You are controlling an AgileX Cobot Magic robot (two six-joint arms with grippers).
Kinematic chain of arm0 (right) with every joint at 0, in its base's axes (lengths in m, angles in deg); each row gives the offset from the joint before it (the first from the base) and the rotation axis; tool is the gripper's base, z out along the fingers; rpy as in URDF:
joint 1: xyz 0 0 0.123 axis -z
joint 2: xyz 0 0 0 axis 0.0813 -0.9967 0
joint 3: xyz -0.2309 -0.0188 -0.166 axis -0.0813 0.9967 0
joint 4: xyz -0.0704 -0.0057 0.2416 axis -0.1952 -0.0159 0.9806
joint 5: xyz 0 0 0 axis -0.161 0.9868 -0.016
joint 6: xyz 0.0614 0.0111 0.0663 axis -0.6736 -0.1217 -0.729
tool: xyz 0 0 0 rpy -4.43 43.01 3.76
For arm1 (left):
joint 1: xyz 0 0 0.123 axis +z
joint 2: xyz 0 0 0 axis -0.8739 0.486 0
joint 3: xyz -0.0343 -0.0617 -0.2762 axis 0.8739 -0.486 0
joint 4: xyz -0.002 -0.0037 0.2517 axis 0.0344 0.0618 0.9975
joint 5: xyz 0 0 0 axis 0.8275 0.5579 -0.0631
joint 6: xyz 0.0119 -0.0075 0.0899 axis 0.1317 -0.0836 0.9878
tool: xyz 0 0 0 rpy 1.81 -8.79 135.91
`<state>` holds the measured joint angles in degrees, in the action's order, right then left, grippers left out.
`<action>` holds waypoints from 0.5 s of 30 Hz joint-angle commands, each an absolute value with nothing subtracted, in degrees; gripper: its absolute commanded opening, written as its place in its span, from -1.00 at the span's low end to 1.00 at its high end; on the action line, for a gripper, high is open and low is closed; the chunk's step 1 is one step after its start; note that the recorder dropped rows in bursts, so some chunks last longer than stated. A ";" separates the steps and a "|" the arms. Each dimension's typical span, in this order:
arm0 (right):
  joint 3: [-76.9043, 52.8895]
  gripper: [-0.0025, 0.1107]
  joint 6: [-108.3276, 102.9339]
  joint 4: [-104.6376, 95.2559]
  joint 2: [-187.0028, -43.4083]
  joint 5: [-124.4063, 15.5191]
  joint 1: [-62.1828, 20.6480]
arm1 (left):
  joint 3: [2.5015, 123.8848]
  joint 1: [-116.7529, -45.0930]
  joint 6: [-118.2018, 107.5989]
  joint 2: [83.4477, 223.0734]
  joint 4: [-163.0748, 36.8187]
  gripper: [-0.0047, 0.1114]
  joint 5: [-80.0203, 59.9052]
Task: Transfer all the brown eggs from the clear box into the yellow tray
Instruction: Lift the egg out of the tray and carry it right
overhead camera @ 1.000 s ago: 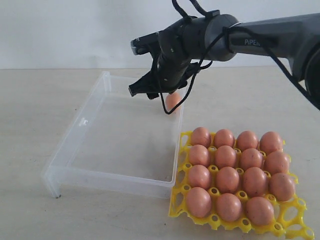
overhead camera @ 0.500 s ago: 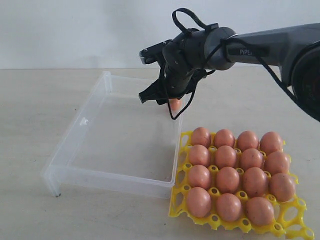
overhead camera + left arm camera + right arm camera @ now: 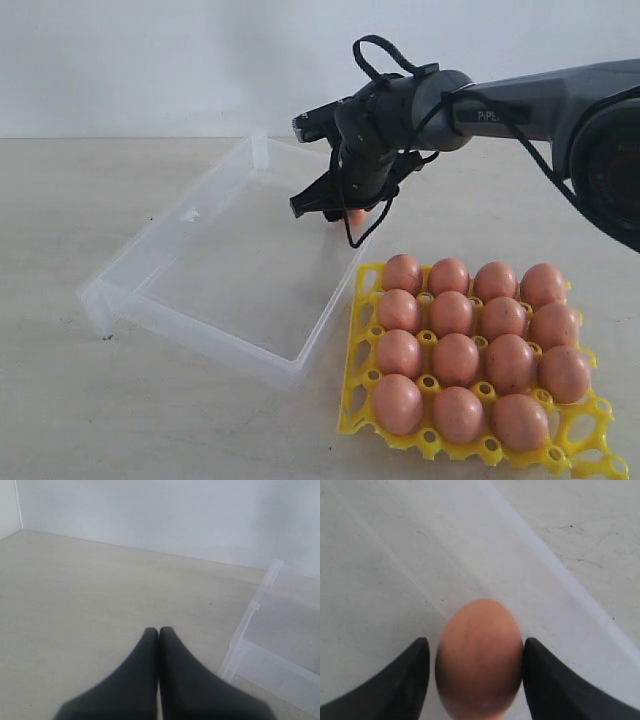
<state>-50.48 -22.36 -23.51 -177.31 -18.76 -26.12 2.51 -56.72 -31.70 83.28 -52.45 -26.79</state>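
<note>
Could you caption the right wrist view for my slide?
Right gripper is open around one brown egg, seen against the clear box floor.

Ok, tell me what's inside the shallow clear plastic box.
One pinkish-brown oval egg, between the right gripper's open fingers, on the clear box's floor. Nothing else shows; the egg's underside is hidden.

Fifteen brown eggs (image 3: pixel 455 360) in yellow tray (image 3: pixel 601 408), sixteenth egg (image 3: pixel 479 657) in clear box (image 3: pixel 200 337) alongside

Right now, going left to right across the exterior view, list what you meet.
clear box → right hand open around one brown egg → yellow tray holding fifteen brown eggs
</note>
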 commanded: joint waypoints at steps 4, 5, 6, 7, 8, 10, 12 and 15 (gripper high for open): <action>-50.70 -0.23 -22.62 -23.41 -178.06 -18.25 -25.51 | 2.50 -57.00 -32.12 83.45 -52.82 -0.99 -26.83; -50.70 -0.40 -22.62 -23.41 -178.06 -18.25 -25.51 | 2.50 -57.00 -32.12 83.45 -52.82 -0.99 -26.83; -50.70 -0.56 -22.62 -23.41 -178.06 -18.25 -25.51 | 2.50 -57.00 -32.12 83.45 -52.82 -0.99 -26.83; -50.70 -0.77 -22.62 -23.41 -178.06 -18.25 -25.51 | 2.50 -57.00 -32.12 83.45 -52.82 -0.99 -26.83; -50.70 -0.98 -22.62 -23.41 -178.06 -18.48 -25.51 | 2.50 -57.00 -32.12 83.45 -52.82 -0.99 -26.83; -50.70 -0.96 -22.62 -23.20 -178.06 -18.73 -25.51 | 2.50 -57.00 -32.12 83.45 -52.82 -0.99 -26.83; -50.70 -0.96 -22.62 -23.20 -177.92 -19.16 -25.62 | 2.50 -57.00 -32.12 83.45 -52.82 -0.99 -26.83; -50.70 -0.96 -22.75 -22.16 -177.11 -19.84 -25.71 | 2.50 -57.00 -32.12 83.45 -52.82 -0.99 -26.83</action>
